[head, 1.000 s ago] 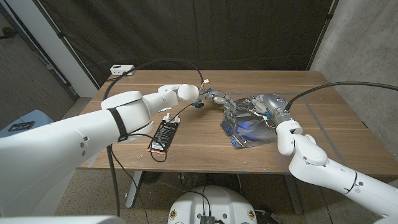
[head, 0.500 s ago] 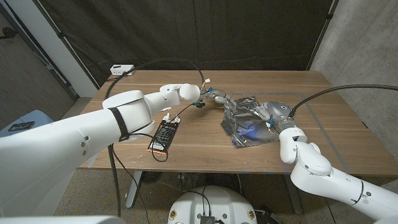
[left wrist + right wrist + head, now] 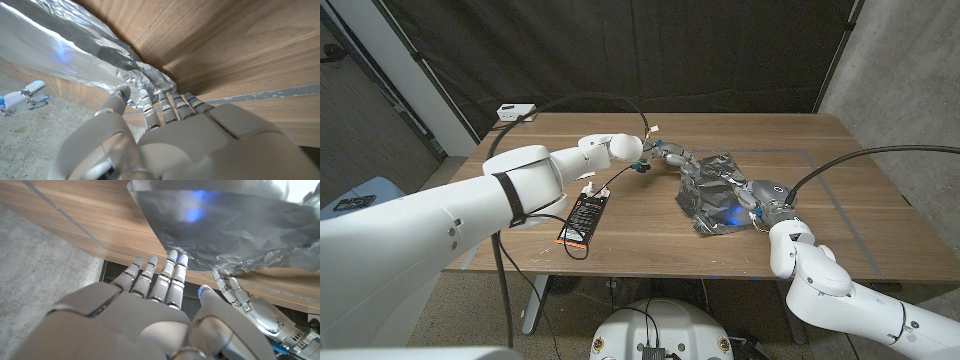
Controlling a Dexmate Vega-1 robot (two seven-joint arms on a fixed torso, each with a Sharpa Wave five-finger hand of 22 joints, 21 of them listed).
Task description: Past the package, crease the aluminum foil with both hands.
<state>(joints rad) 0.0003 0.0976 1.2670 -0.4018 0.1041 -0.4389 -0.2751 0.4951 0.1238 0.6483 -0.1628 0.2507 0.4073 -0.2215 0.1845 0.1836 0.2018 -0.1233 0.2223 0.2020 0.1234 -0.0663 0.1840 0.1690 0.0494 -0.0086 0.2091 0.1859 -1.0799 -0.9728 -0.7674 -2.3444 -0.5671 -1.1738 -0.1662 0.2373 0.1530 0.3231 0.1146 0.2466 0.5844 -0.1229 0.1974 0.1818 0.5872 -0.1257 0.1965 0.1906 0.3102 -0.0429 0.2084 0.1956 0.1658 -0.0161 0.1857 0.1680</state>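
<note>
The crumpled aluminum foil (image 3: pixel 713 188) lies right of the table's middle, its near part flatter and catching a blue glint. The black package (image 3: pixel 584 217) lies left of it, toward the front edge. My left hand (image 3: pixel 669 156) reaches past the package to the foil's far left corner; in the left wrist view its fingertips (image 3: pixel 150 98) and thumb rest against the foil's crinkled edge (image 3: pixel 142 77). My right hand (image 3: pixel 766 194) sits at the foil's right side. Seen from the right wrist, its fingers (image 3: pixel 169 275) are straight, point at the foil's (image 3: pixel 225 220) edge and hold nothing.
A small white box (image 3: pixel 516 110) sits at the table's far left corner. A black cable (image 3: pixel 582 98) arcs over the left arm, and a thinner one runs past the package. Bare wood (image 3: pixel 840 160) lies right of the foil. A dark curtain hangs behind.
My right hand has slid toward the table's front along the foil's right side. The foil's right part now looks lower and more gathered. The left hand has stayed in place.
</note>
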